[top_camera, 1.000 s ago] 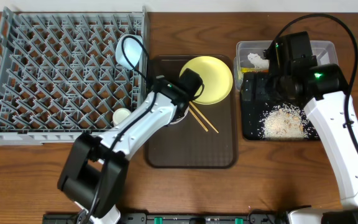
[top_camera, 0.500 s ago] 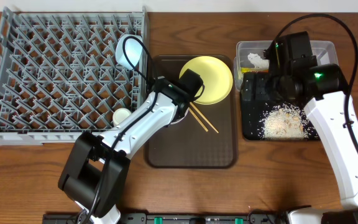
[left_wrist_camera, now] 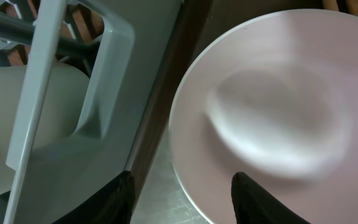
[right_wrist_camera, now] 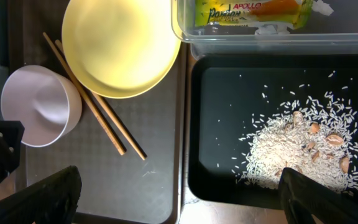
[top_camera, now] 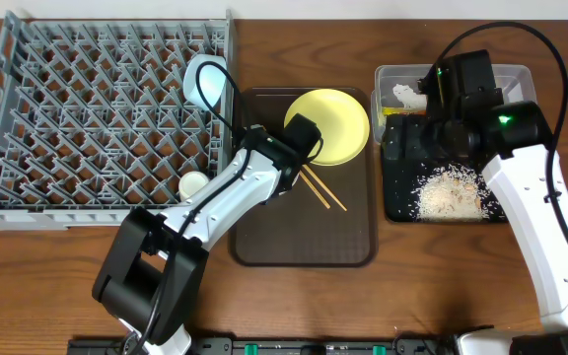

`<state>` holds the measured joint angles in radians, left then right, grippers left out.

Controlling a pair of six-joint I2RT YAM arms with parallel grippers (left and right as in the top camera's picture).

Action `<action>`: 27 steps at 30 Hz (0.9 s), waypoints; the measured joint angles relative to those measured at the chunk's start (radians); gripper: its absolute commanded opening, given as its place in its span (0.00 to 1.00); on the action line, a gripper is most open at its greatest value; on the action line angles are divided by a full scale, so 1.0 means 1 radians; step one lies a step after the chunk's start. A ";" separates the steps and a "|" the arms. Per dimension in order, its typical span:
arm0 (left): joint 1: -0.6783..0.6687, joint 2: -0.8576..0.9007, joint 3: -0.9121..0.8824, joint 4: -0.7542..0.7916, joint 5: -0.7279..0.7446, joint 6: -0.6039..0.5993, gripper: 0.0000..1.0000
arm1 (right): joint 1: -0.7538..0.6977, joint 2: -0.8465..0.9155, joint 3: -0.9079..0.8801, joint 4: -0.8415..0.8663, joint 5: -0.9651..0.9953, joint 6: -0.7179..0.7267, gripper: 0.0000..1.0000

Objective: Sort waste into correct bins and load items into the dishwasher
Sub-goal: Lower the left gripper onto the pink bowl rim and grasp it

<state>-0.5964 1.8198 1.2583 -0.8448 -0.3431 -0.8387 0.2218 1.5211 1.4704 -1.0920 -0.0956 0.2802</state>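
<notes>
My left gripper (left_wrist_camera: 182, 186) is open and low over the white bowl (left_wrist_camera: 272, 106) on the brown tray. One finger is above the bowl and the other above the outside of its rim, so the rim runs between them untouched. In the overhead view the left gripper (top_camera: 286, 170) hides the bowl. The yellow plate (top_camera: 328, 123) and the chopsticks (top_camera: 321, 187) lie beside it. The light-blue bowl (top_camera: 205, 81) and the small white cup (top_camera: 193, 183) are in the grey rack (top_camera: 87, 108). My right gripper (right_wrist_camera: 182, 186) hangs wide open and empty above the black tray (right_wrist_camera: 229, 180), which holds rice (right_wrist_camera: 297, 149).
The clear tub (top_camera: 521, 74) behind the black tray holds the snack wrapper (right_wrist_camera: 250, 12) and a white tissue (top_camera: 409, 97). The brown serving tray (top_camera: 304, 242) sits between the rack and the bins. The rack's wall (left_wrist_camera: 104, 74) stands close to the left of my left gripper.
The left arm has shifted very slightly at the white bowl and now covers more of it from above. The right arm has not moved.
</notes>
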 measured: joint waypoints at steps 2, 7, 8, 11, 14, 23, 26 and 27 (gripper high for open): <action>0.000 0.000 -0.010 0.010 0.000 -0.001 0.52 | 0.000 0.000 0.000 0.000 0.000 0.000 0.99; 0.000 0.000 -0.043 0.029 0.000 -0.003 0.52 | 0.000 0.000 0.000 0.000 0.000 0.000 0.99; 0.000 0.000 -0.043 0.031 0.000 -0.003 0.52 | 0.000 0.000 0.000 0.000 0.000 0.000 0.99; 0.000 0.000 -0.043 0.039 0.000 -0.003 0.52 | 0.000 0.000 0.000 0.000 0.000 0.000 0.99; 0.000 0.000 -0.044 0.042 0.000 -0.003 0.52 | 0.000 0.000 0.000 0.000 0.000 0.000 0.99; 0.000 0.022 -0.044 0.050 0.000 -0.003 0.52 | 0.000 0.000 0.000 0.000 0.000 0.000 0.99; 0.000 0.040 -0.044 0.054 0.000 -0.003 0.52 | 0.000 0.000 0.000 0.000 0.000 0.000 0.99; 0.000 0.043 -0.045 0.054 0.000 -0.003 0.50 | 0.000 0.000 0.000 0.000 0.000 0.000 0.99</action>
<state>-0.5964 1.8633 1.2137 -0.7910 -0.3431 -0.8413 0.2218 1.5211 1.4704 -1.0920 -0.0956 0.2802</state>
